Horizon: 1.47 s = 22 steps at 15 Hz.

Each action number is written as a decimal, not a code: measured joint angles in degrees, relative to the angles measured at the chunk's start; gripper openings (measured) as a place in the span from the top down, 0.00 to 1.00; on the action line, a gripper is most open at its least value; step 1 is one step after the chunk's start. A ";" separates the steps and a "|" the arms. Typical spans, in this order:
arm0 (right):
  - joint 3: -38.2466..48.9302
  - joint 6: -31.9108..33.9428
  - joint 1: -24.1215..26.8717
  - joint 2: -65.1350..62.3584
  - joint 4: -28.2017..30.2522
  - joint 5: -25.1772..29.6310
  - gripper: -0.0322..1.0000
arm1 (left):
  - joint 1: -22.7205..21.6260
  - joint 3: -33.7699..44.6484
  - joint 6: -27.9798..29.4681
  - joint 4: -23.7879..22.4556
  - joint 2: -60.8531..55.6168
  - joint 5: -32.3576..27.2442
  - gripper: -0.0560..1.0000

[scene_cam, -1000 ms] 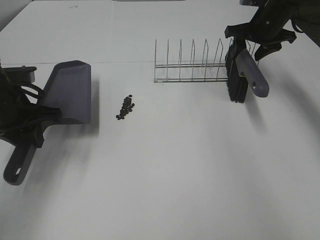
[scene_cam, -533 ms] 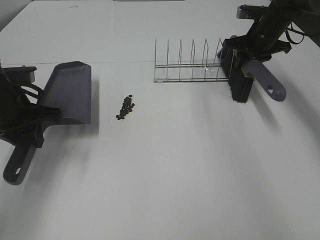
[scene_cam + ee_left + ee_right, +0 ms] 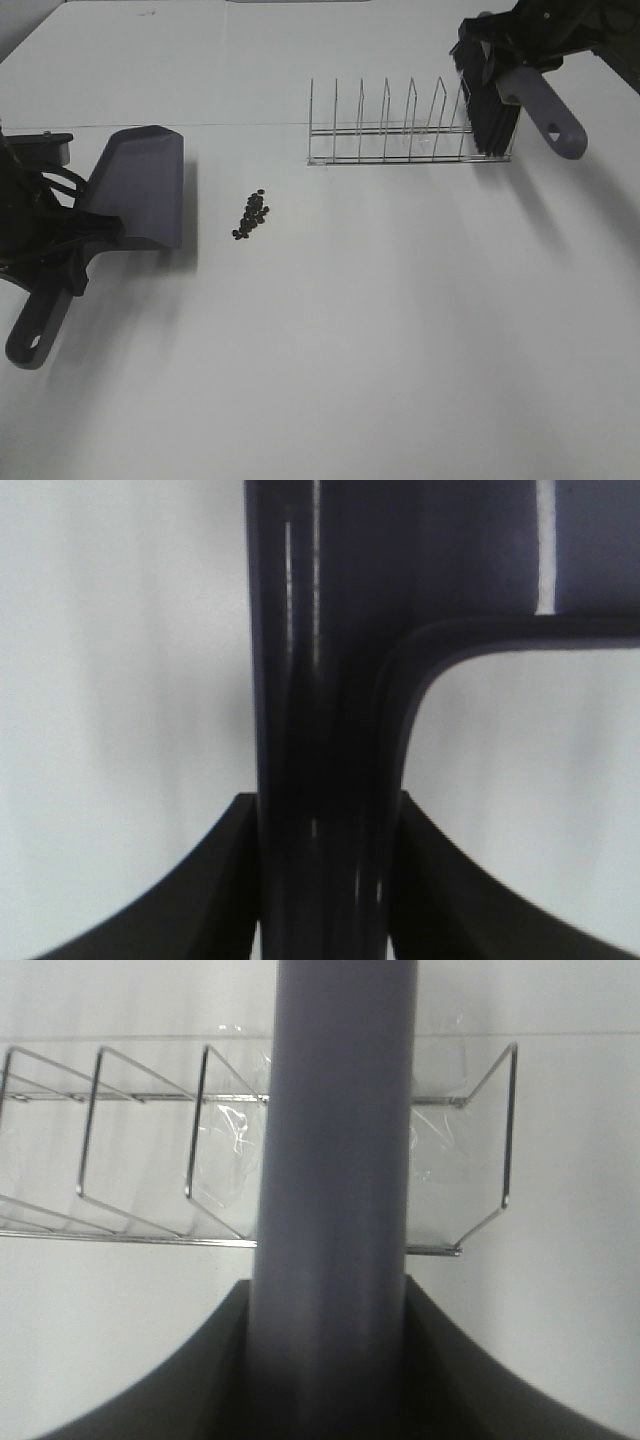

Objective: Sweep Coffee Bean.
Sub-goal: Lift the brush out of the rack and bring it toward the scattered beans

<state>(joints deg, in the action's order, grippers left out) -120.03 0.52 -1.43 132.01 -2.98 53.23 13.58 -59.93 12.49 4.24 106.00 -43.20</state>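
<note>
The dustpan (image 3: 140, 190) is looking like smooth grey plastic, throwing back glossy streaks up close. The brush handle (image 3: 338, 1160) is reading as matt grey plastic, above coarse black bristles (image 3: 490, 110). The rack (image 3: 385, 135) is gleaming as thin bare metal wire (1 patch of crinkled clear film (image 3: 235, 1130) is clinging to it). The white table (image 3: 400, 330) is appearing smooth and matt.

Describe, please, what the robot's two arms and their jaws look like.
The left arm is black and bulky, with looping black cables and a grey block on it. The right arm is black too. In both wrist views the jaws are matt black with curved flanks.
</note>
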 joint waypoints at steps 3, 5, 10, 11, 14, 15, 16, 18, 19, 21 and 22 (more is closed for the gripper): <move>0.00 0.57 -0.11 -3.61 0.23 3.78 0.70 | 0.00 0.00 -0.06 0.00 0.00 0.00 0.64; 0.00 0.63 -1.43 -6.13 0.86 6.59 0.70 | 0.00 0.00 -0.06 0.00 0.00 0.00 0.64; 0.00 3.15 -11.52 -10.08 9.28 13.46 0.70 | 0.00 0.00 -0.06 -0.23 0.00 -0.57 0.64; 0.00 3.55 -13.29 -10.08 10.71 15.47 0.70 | 0.00 0.00 -0.06 -0.23 0.00 -0.57 0.64; 3.27 5.39 -17.19 -10.08 12.61 16.79 0.70 | 0.00 0.00 -0.06 -0.29 0.11 -0.57 0.64; 5.21 6.25 -18.28 -10.08 12.89 16.79 0.70 | 0.00 0.00 -0.06 -0.29 0.74 -0.57 0.64; 7.73 7.10 -19.71 -10.08 12.89 16.16 0.70 | 0.23 0.00 0.00 -0.40 1.66 -0.57 0.64; 12.72 10.03 -22.86 -10.08 13.06 12.26 0.70 | 1.38 0.00 0.00 -0.80 3.95 -0.23 0.64; 14.84 12.20 -24.18 -10.03 13.29 9.91 0.70 | 1.95 0.00 0.23 -0.86 5.04 0.74 0.64; 17.30 14.84 -25.78 -9.00 13.81 7.51 0.70 | 2.18 0.00 0.63 -0.86 7.56 1.78 0.64; 17.65 15.30 -25.95 -7.51 13.87 6.82 0.70 | 2.18 -0.17 0.69 -0.74 8.77 1.83 0.64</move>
<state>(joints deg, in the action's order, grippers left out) -102.39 15.81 -27.39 124.50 10.89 60.05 15.76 -60.10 13.18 3.50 114.76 -41.37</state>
